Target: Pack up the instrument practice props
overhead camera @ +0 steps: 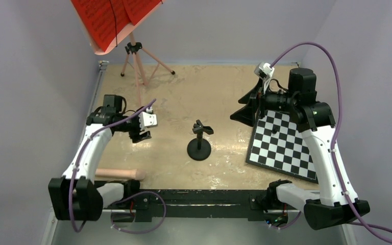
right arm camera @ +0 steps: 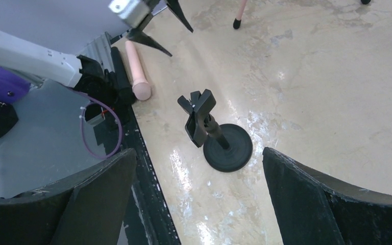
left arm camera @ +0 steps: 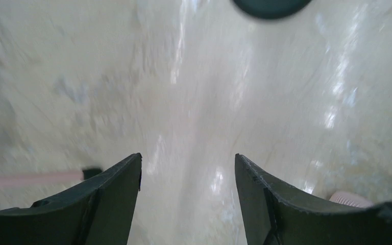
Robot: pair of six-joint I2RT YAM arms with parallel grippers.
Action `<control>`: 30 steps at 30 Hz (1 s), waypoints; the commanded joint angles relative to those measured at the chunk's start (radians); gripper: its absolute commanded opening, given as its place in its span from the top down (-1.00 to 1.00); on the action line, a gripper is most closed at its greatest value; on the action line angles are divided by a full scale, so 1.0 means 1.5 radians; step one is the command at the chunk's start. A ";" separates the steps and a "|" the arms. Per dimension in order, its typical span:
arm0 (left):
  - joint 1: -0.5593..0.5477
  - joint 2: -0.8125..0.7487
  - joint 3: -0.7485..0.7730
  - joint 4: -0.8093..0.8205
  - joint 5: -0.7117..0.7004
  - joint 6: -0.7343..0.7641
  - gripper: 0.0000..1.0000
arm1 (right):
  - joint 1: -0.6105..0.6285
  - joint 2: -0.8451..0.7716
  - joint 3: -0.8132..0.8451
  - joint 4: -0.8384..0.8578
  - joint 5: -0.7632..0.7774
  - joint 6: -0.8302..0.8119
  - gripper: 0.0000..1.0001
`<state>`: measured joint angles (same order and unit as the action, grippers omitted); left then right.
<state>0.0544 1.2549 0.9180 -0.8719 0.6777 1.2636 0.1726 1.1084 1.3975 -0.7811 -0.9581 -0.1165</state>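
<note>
The pink music stand stands at the far left on its tripod legs, its desk holding the red sheet-music pages. A black round base with a short black post and clip stands mid-table; it also shows in the right wrist view. A pink microphone lies loose at the near left edge, also in the right wrist view. My left gripper is open and empty, low over bare table. My right gripper is open and empty, raised, pointing at the base.
A black-and-white checkerboard lies at the right under my right arm. Grey walls close in the table at the left, back and right. A black rail runs along the near edge. One tripod foot shows near my left gripper.
</note>
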 commanded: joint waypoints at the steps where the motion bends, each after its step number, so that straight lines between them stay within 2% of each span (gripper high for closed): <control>1: -0.098 -0.086 0.062 0.009 0.189 -0.142 -0.48 | -0.002 0.008 0.044 -0.021 0.013 -0.017 -0.98; 5: -0.203 -0.101 0.132 0.003 0.181 -0.191 -0.55 | -0.002 0.011 0.048 -0.024 0.013 -0.022 -0.98; 9: -0.296 -0.096 0.181 0.029 0.141 -0.197 -0.76 | -0.002 0.010 0.036 -0.014 0.014 -0.017 -0.98; 14: -0.378 -0.026 0.292 0.021 0.126 -0.204 -0.76 | -0.002 -0.002 0.016 0.000 0.009 -0.009 -0.98; 22: -0.502 0.110 0.426 -0.030 0.081 -0.181 -0.46 | -0.002 -0.038 -0.004 -0.032 0.015 -0.023 -0.98; 26: -0.547 0.167 0.473 -0.062 0.015 -0.207 -0.30 | -0.035 -0.060 -0.033 0.010 0.159 0.124 -0.98; 30: -0.570 0.205 0.512 -0.099 -0.024 -0.216 -0.16 | -0.077 -0.060 -0.029 0.010 0.228 0.118 -0.98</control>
<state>-0.7769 1.5360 1.6100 -0.9512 0.7151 0.9699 0.1059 1.0203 1.3533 -0.8001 -0.7761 -0.0055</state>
